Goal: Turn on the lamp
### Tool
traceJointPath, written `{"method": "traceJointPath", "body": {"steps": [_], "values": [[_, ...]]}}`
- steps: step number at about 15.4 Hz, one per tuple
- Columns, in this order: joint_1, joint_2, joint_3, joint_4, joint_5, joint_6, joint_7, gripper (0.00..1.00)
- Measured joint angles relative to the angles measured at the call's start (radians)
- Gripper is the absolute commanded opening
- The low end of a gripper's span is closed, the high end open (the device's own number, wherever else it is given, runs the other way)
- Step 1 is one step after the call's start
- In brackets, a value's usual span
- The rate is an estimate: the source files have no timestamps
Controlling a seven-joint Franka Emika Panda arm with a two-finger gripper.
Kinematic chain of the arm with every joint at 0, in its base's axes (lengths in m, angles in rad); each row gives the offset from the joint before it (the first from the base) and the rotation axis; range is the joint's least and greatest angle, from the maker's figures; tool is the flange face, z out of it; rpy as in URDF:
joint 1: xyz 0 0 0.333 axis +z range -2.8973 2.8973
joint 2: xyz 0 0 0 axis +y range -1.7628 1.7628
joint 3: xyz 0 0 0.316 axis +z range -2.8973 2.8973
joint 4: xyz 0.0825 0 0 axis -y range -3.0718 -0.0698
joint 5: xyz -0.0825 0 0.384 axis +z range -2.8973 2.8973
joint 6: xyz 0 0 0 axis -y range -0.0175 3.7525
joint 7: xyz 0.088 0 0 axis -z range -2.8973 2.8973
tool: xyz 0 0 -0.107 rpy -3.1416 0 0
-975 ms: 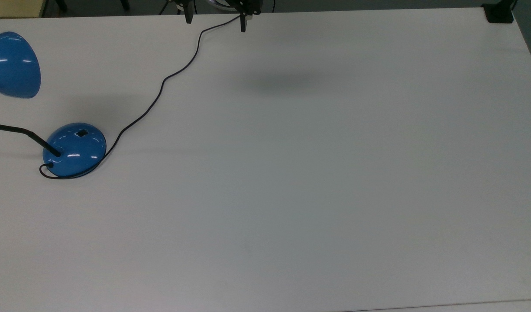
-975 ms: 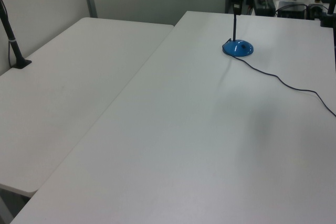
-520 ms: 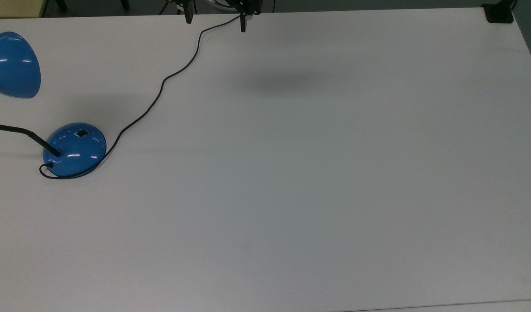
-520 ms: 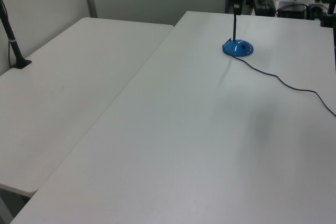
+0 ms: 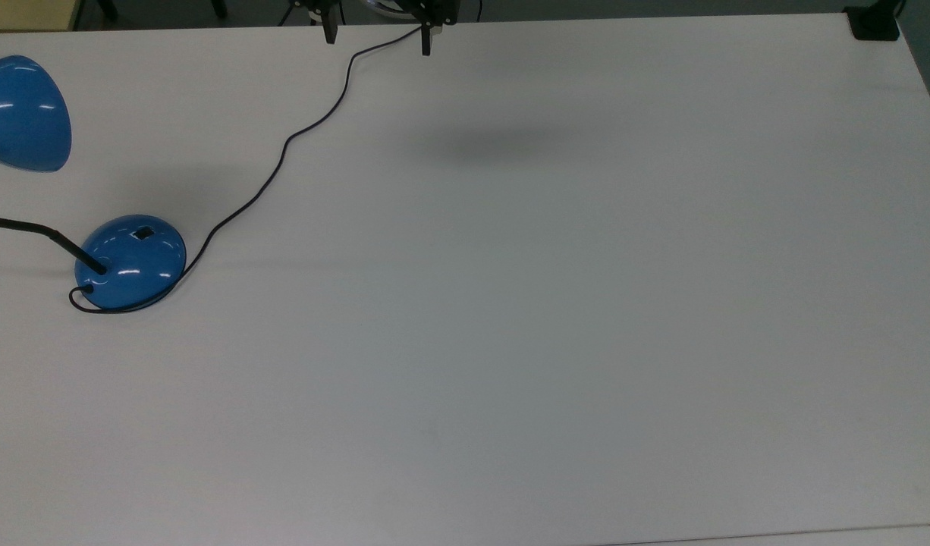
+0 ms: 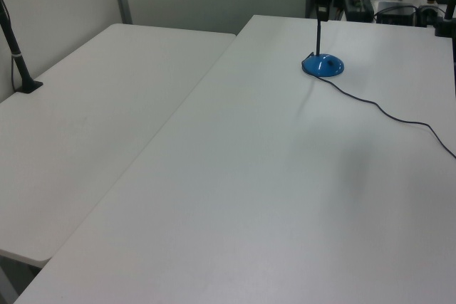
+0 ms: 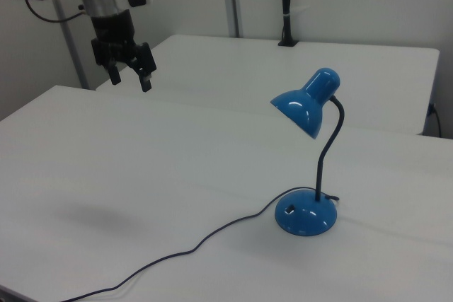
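While the lamp stands on the white table exactly where it stood a second ago, the gripper hangs in the air well apart from it, its two fingers spread wide with nothing between them. In the top view the lamp's dome base sits near the table's left edge, about midway along it, and the black switch on the dome faces the far edge. The shade hangs above the table's left edge, closer to the far left corner. The black cord loops round the base and runs in a wavy line to the far edge, where the fingertips show just over that edge. Against the earlier frames, base, shade and cord lie unchanged, and the gripper has barely shifted, if at all. In the right view no glow shows under the shade, and the gripper is high above the table's far left part.
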Motion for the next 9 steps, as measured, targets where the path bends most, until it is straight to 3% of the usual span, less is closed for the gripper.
{"method": "traceJointPath", "body": {"steps": [3, 6, 9], "values": [[-0.017, -0.001, -0.006, -0.017, -0.002, -0.029, -0.171, 1.0], [-0.066, -0.004, -0.009, -0.026, -0.044, -0.063, -0.217, 1.0], [-0.123, -0.026, -0.012, -0.071, -0.1, -0.076, -0.247, 0.7]]}}
